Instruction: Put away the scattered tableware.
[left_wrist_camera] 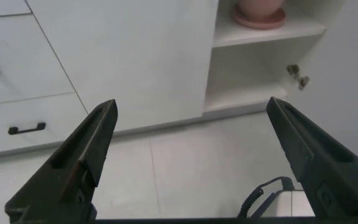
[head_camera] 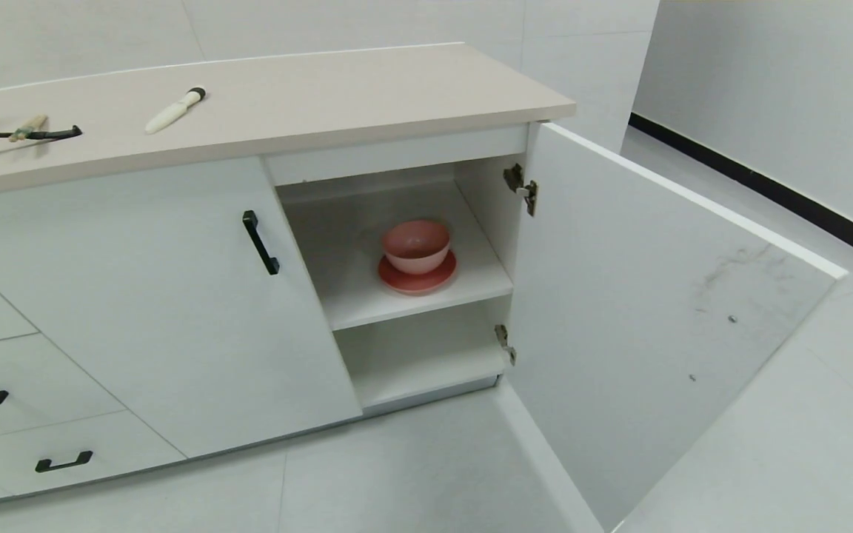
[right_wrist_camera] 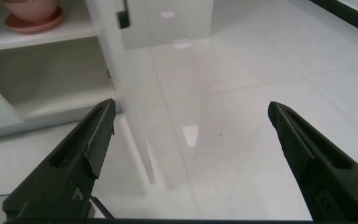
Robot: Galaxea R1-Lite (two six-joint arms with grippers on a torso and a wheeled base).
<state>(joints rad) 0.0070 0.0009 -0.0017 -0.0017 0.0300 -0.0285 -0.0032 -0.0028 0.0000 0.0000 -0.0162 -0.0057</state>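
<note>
Item 1: pink bowl [head_camera: 416,244], upright, seated on item 2.
Item 2: red plate [head_camera: 417,281], flat on the upper shelf [head_camera: 367,300] of the cabinet's right compartment, toward the hinge side.
Item 3: cabinet door [head_camera: 656,296], white, swung wide open to the right; two metal hinges visible. Neighbouring door [head_camera: 160,296] closed, black bar handle.
Item 4: pale-handled utensil [head_camera: 175,111], dark tip, lying on the beige worktop [head_camera: 338,96], well apart from items 1 and 2.
Item 5: small wooden-handled piece [head_camera: 30,127] at the worktop's left edge, touching a black cable [head_camera: 56,134].
Item 6: left gripper [left_wrist_camera: 191,106], jaws spread, holding nothing, above the floor before the cabinet.
Item 7: right gripper [right_wrist_camera: 191,106], jaws spread, holding nothing, above the floor tiles near the open door.
</note>
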